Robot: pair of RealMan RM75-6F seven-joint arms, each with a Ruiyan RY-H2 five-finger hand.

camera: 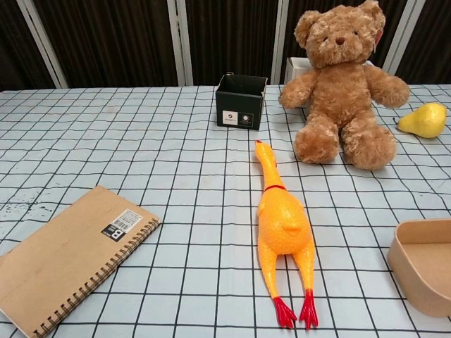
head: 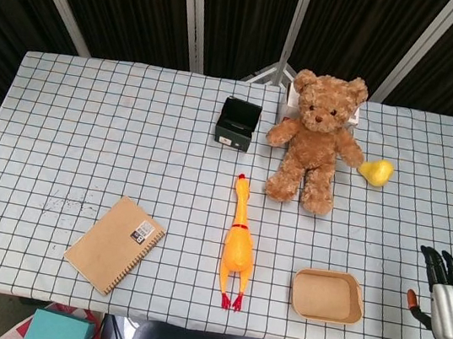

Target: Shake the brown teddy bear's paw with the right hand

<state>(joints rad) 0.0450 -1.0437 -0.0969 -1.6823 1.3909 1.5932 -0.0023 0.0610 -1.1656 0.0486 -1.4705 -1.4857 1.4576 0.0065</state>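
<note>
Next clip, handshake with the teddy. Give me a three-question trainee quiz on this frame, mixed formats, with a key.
1. True or false: the right hand touches the brown teddy bear.
2. What lies nearest the bear's paw on the robot's right side? A) yellow pear toy B) notebook C) rubber chicken
3. Fill in: the black box stands to the bear's ____ in the head view.

Key: 1 false, the hand is over the table's near right corner; 2 A; 3 left.

right hand (head: 450, 298) cut at head view's corner; tray (camera: 425, 271) cropped in chest view; notebook (camera: 63, 257) corner cropped
</note>
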